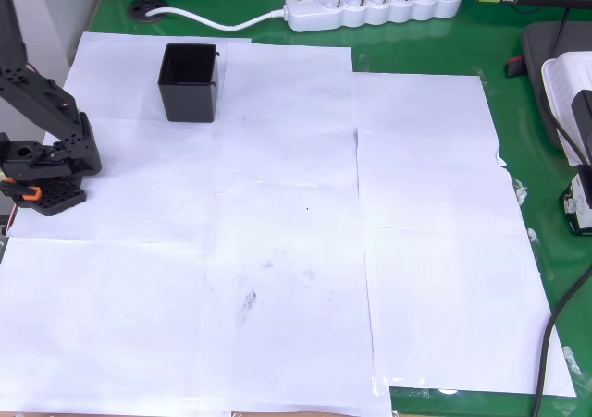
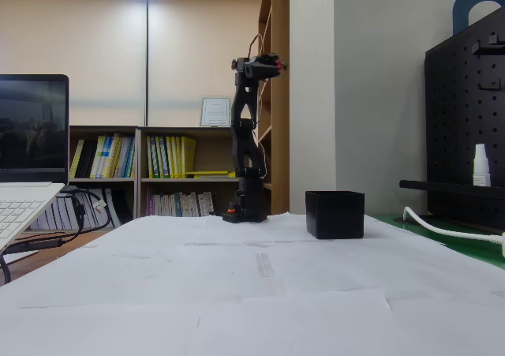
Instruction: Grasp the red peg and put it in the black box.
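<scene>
In the overhead view the arm stands at the left edge of the paper-covered table, folded upright. In the fixed view its gripper sits high at the arm's top; whether wide or narrow cannot be told. The black box stands right of the arm's base. The red peg cannot be located. Risk: any descent without locating it closes on nothing.

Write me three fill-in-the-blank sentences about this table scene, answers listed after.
1. The black box stands on sheets of white ____.
2. In the fixed view, the robot arm is raised ____, away from the box.
3. At the top edge of the overhead view lies a white ____ strip on the green table.

Missing words: paper; upright; power
</scene>
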